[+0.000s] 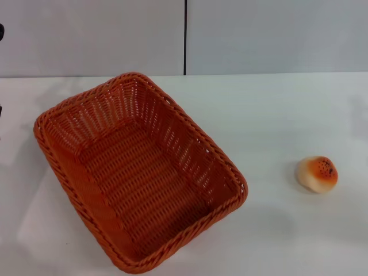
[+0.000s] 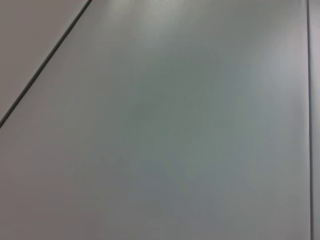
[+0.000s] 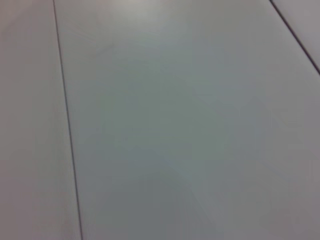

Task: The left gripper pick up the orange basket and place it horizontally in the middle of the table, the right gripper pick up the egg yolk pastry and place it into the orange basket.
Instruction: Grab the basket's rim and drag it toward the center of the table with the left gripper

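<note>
The orange basket [image 1: 138, 172] lies on the white table [image 1: 276, 115], left of centre, turned at an angle with its long side running from back left to front right. It is empty. The egg yolk pastry [image 1: 317, 173] sits on the table to the basket's right, well apart from it. Neither gripper shows in the head view; only a dark sliver of the left arm [image 1: 1, 31] peeks in at the left edge. Both wrist views show only grey wall panels with dark seams.
A grey panelled wall [image 1: 259, 34] with a vertical dark seam stands behind the table's far edge. Bare tabletop lies between the basket and the pastry.
</note>
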